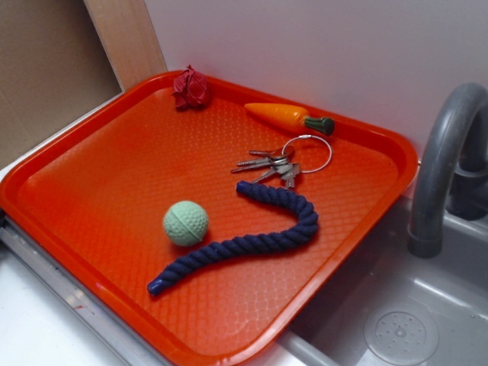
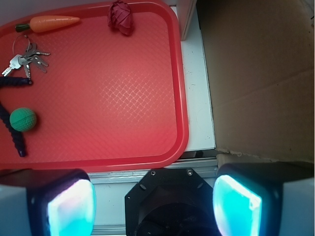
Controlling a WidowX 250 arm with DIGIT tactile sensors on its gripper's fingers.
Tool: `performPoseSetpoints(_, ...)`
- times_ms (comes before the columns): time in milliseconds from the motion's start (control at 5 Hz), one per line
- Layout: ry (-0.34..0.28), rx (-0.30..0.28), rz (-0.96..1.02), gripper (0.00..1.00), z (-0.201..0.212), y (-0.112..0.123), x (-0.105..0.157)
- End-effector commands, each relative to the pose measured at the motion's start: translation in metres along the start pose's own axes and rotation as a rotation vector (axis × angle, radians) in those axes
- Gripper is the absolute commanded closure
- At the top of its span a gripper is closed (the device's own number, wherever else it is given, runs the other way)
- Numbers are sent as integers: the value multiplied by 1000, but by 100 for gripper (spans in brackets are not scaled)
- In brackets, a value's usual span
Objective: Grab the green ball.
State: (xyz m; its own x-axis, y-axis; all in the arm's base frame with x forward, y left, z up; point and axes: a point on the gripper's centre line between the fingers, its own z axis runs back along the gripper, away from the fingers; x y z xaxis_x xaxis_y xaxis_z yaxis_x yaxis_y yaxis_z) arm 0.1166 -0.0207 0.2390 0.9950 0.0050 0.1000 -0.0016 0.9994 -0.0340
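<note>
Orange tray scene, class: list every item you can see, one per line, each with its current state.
green ball: free on tray, beside rope
blue rope: lying in an S-curve
keys: flat, on ring
toy carrot: on its side by far rim
red fabric wad: crumpled in corner
orange tray: flat
end effector: open, empty

Tool (image 2: 155, 204) wide open; pads (image 2: 71, 206) apart, nothing btwn.

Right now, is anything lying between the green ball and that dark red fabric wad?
No. In the exterior view, only bare orange tray lies between the green ball and the red wad.
</note>
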Motion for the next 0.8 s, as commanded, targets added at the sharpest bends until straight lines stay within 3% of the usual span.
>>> performPoseSetpoints(0, 0, 0, 0, 0, 0, 0, 0)
performPoseSetpoints(400, -93, 167, -515, 0, 10, -68, 62)
performPoseSetpoints(600, -98, 167, -769, 0, 9, -103, 60)
